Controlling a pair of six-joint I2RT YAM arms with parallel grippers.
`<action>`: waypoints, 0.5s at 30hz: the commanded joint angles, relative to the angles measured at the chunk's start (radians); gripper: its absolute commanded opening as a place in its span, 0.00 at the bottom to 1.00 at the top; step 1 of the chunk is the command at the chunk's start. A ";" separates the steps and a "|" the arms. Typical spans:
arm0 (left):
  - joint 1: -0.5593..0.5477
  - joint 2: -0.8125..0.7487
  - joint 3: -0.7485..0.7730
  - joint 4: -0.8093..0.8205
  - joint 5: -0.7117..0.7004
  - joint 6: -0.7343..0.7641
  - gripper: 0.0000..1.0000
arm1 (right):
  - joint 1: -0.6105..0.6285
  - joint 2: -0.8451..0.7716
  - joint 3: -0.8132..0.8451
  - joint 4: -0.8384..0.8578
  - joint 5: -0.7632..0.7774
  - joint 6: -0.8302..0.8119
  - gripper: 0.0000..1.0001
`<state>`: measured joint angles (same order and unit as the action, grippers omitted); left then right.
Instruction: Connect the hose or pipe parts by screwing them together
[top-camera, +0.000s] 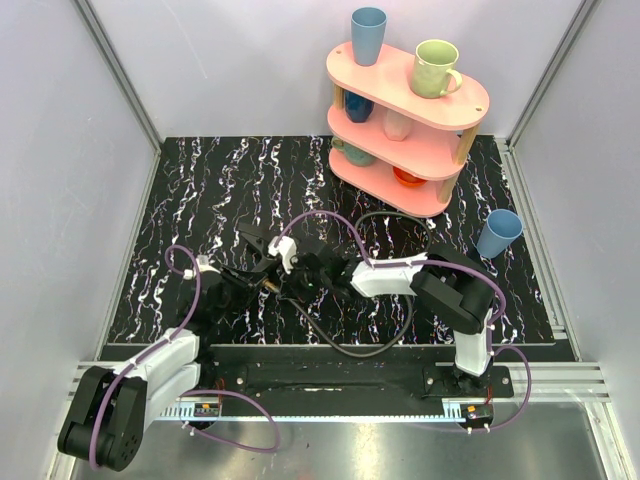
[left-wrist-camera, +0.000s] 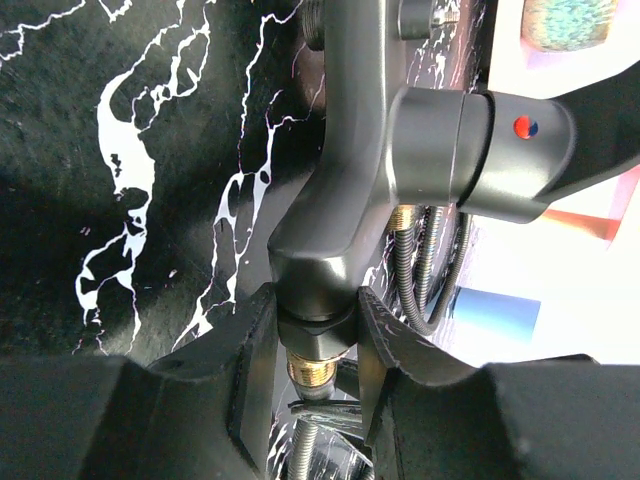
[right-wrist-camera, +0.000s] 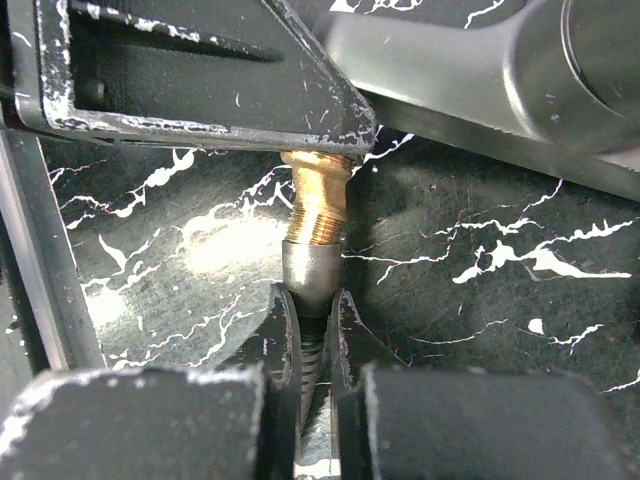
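Observation:
A black angular pipe piece (left-wrist-camera: 345, 170) with a side handle bearing a red and blue dot (left-wrist-camera: 520, 127) is held over the marbled table. My left gripper (left-wrist-camera: 315, 300) is shut on its black hex collar, just above a brass thread (left-wrist-camera: 318, 372). In the right wrist view, my right gripper (right-wrist-camera: 312, 300) is shut on a thin black hose just behind its silver ferrule (right-wrist-camera: 312, 268). The hose's brass threaded fitting (right-wrist-camera: 318, 200) points up into the black piece. From above, both grippers (top-camera: 262, 278) (top-camera: 300, 280) meet at the table's middle, and the hose (top-camera: 345, 350) loops toward the near edge.
A pink three-tier shelf (top-camera: 405, 110) with cups stands at the back right. A blue cup (top-camera: 498, 232) stands on the table's right side. Purple robot cables (top-camera: 330, 215) arch over the arms. Grey walls close in both sides, and other braided hoses (left-wrist-camera: 425, 260) hang beside the piece.

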<state>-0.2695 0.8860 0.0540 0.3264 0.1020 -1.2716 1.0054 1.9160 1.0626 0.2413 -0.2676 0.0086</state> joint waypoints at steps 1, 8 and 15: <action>-0.022 -0.009 -0.028 0.192 0.136 -0.012 0.00 | -0.030 -0.002 0.045 0.177 -0.031 0.060 0.00; -0.022 -0.012 -0.077 0.327 0.179 -0.044 0.00 | -0.096 0.003 0.010 0.305 -0.230 0.165 0.00; -0.022 -0.030 -0.118 0.401 0.189 -0.109 0.00 | -0.113 0.026 -0.006 0.377 -0.246 0.249 0.00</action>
<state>-0.2657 0.8875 0.0383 0.4808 0.0994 -1.3170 0.9028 1.9205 1.0416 0.3779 -0.4976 0.1722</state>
